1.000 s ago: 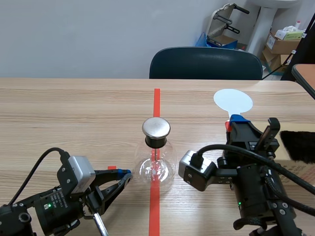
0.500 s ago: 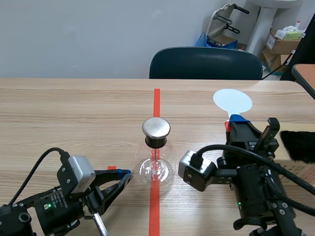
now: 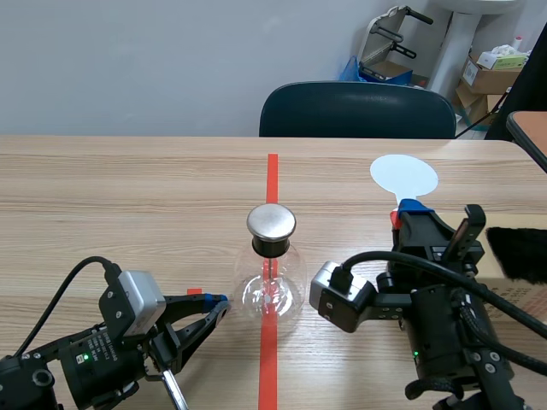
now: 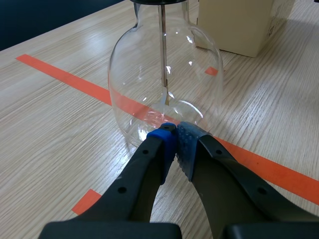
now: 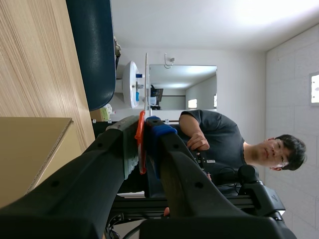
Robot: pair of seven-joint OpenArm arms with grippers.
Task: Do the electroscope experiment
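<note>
Electroscope (image 3: 271,272), a round glass flask with a metal cap, stands mid-table on the red tape line, on the near part of the wooden table (image 3: 128,196). Right of it, the right gripper (image 3: 407,211) is clamped on the orange handle of a paddle (image 3: 403,176), whose white disc lies flat beyond it. At the near left, the left gripper (image 4: 174,132) holds nothing, its pads pressed together right at the flask's base.

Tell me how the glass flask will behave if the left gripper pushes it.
Likely fragile: the flask is clear glass. Its rounded body narrows to a neck under a metal cap, so a high push may tip it. Smooth glass would probably slide on the wood table.
</note>
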